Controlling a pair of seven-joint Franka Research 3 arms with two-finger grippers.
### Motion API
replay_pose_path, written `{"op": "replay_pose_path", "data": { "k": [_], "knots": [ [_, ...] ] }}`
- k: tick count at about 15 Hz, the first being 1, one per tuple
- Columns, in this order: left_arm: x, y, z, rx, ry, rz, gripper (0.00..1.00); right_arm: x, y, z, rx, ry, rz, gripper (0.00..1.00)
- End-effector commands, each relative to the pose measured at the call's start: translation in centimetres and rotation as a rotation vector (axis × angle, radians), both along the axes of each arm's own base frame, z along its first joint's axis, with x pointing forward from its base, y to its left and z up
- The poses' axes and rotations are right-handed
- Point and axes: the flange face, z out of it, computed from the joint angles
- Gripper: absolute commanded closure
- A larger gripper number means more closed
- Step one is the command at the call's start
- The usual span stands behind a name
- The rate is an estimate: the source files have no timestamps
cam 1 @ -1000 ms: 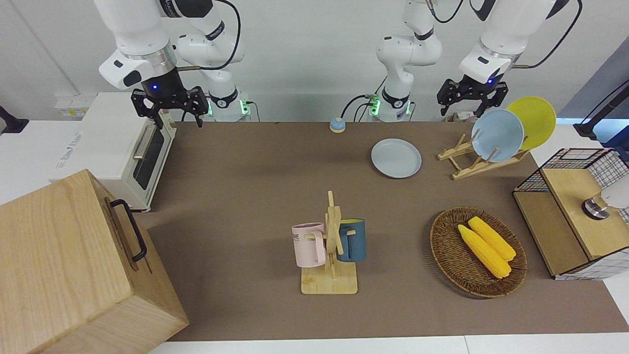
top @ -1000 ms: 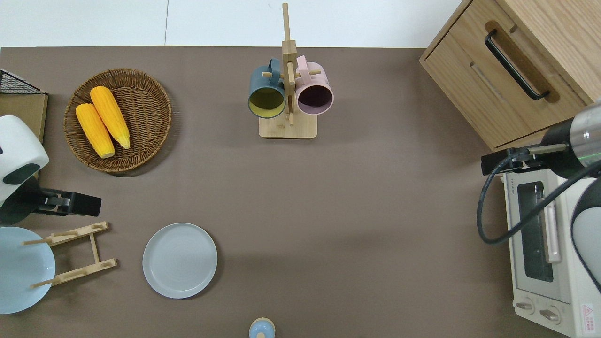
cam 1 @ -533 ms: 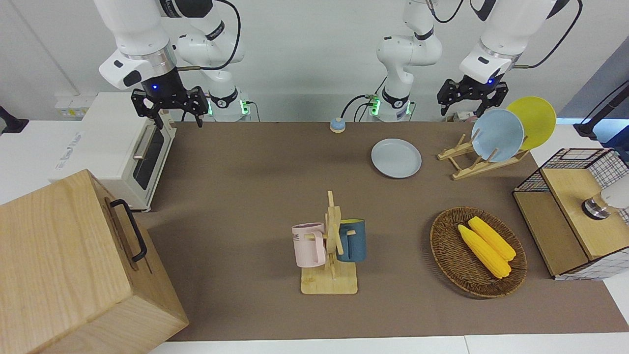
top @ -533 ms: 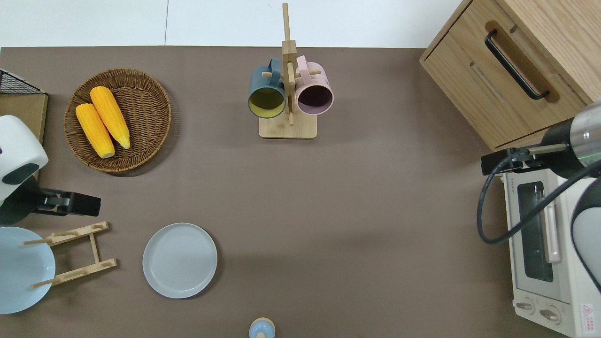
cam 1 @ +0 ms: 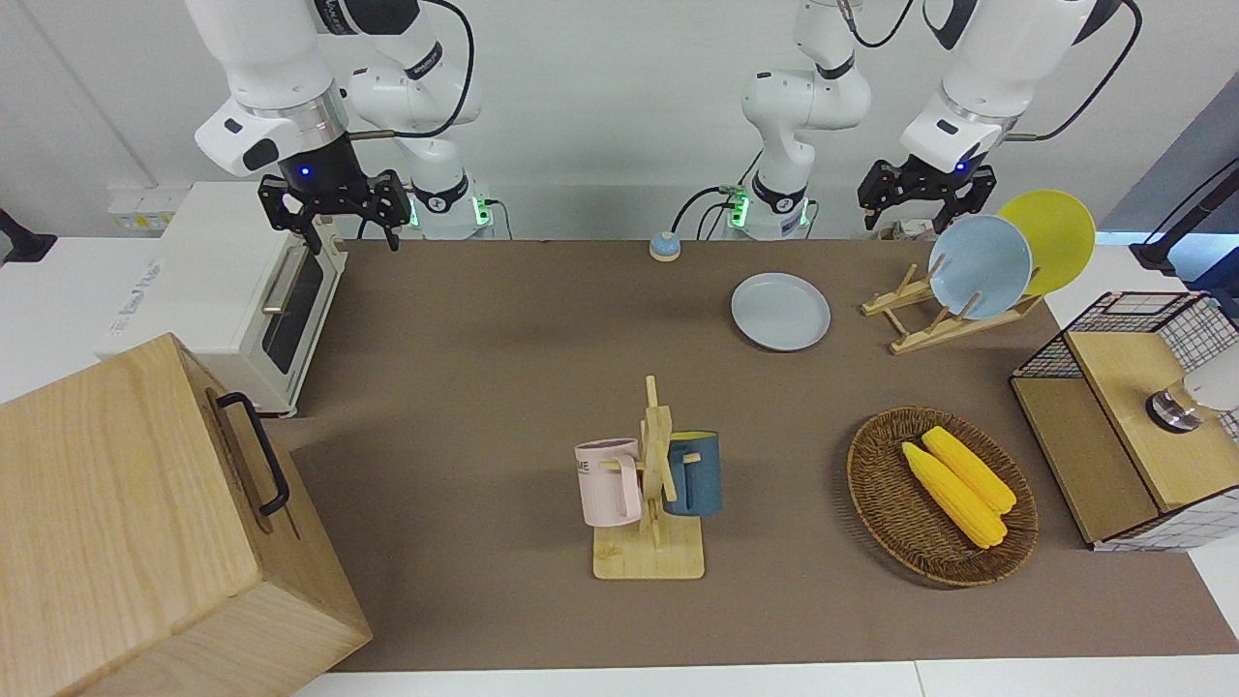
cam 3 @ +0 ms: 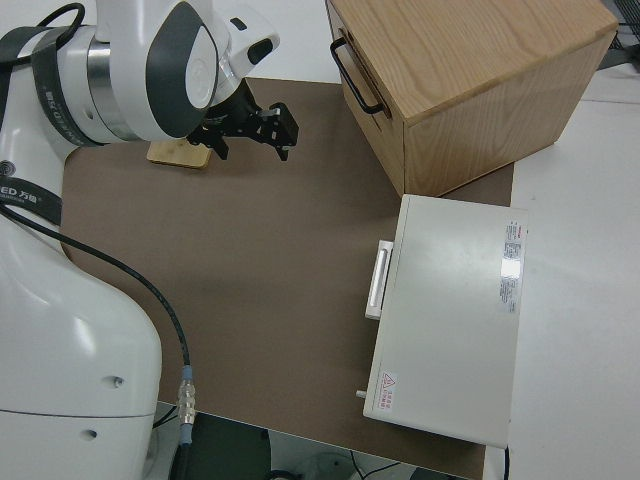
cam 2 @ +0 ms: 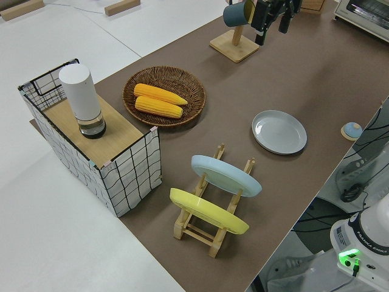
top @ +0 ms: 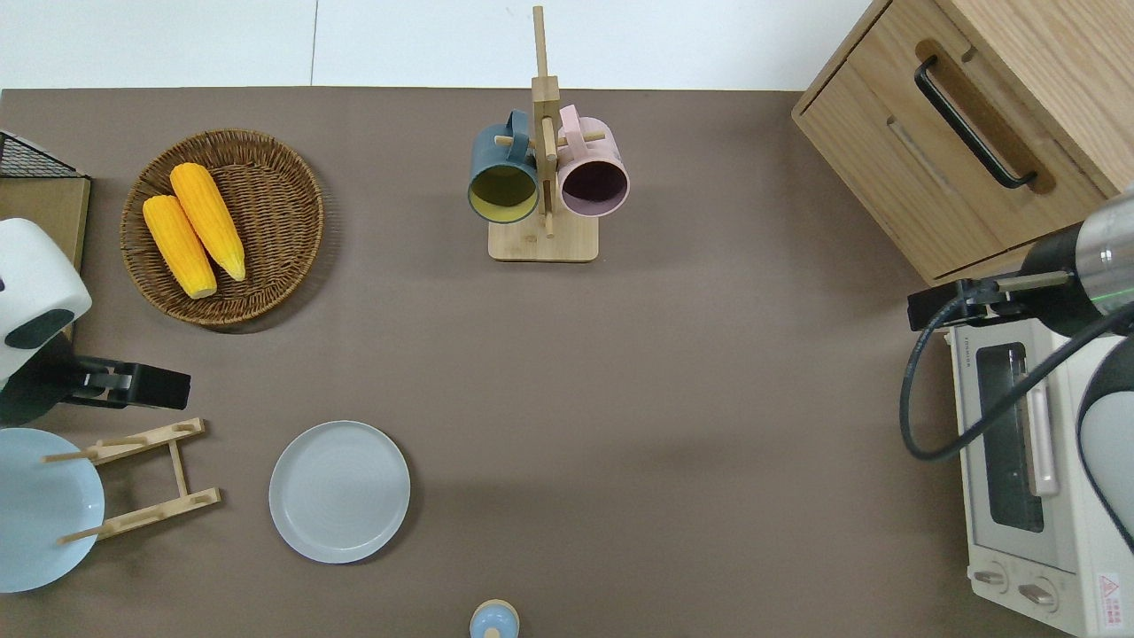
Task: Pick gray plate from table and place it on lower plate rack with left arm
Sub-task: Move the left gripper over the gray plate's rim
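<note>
The gray plate [cam 1: 780, 311] lies flat on the brown table [cam 1: 484, 387], beside the plate rack [cam 1: 944, 324], toward the middle of the table; it also shows in the overhead view [top: 339, 491] and the left side view [cam 2: 279, 131]. The rack [top: 151, 478] holds a light blue plate [cam 1: 980, 265] and a yellow plate [cam 1: 1050, 237] in its upper slots. My left gripper [cam 1: 922, 205] is open and empty, up in the air over the table just farther out than the rack [top: 173, 388]. My right gripper [cam 1: 334, 221] is open and parked.
A mug tree [cam 1: 653, 484] with two mugs stands mid-table. A wicker basket [cam 1: 876, 503] holds two corn cobs. A wire crate [cam 1: 1195, 324] is at the left arm's end. A toaster oven [cam 1: 223, 290] and a wooden box [cam 1: 145, 523] are at the right arm's end.
My left gripper has hardly moved. The plates, the rack and the right arm have not moved.
</note>
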Motion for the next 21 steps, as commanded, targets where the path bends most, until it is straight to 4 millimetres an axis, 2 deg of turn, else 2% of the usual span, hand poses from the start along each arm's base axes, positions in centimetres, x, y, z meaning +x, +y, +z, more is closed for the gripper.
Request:
{"op": "replay_pose_path", "data": {
  "k": [1, 7, 11, 16, 21],
  "knots": [
    [-0.7, -0.4, -1.3, 0.008, 0.018, 0.003, 0.00, 0.1, -0.2, 0.3, -0.001, 0.004, -0.015, 0.017],
    [-1.0, -0.6, -4.0, 0.010, 0.036, -0.006, 0.00, 0.1, -0.2, 0.3, -0.001, 0.004, -0.015, 0.017],
    [-2.3, -0.4, -7.2, 0.005, 0.011, -0.010, 0.00, 0.1, -0.2, 0.3, -0.001, 0.004, -0.015, 0.017],
    [-2.7, -0.4, -10.4, 0.005, 0.023, -0.014, 0.00, 0.1, -0.2, 0.3, -0.001, 0.004, -0.015, 0.017],
    [-3.5, -0.5, -15.2, 0.005, 0.020, -0.020, 0.00, 0.1, -0.2, 0.3, -0.001, 0.004, -0.015, 0.017]
  ]
}}
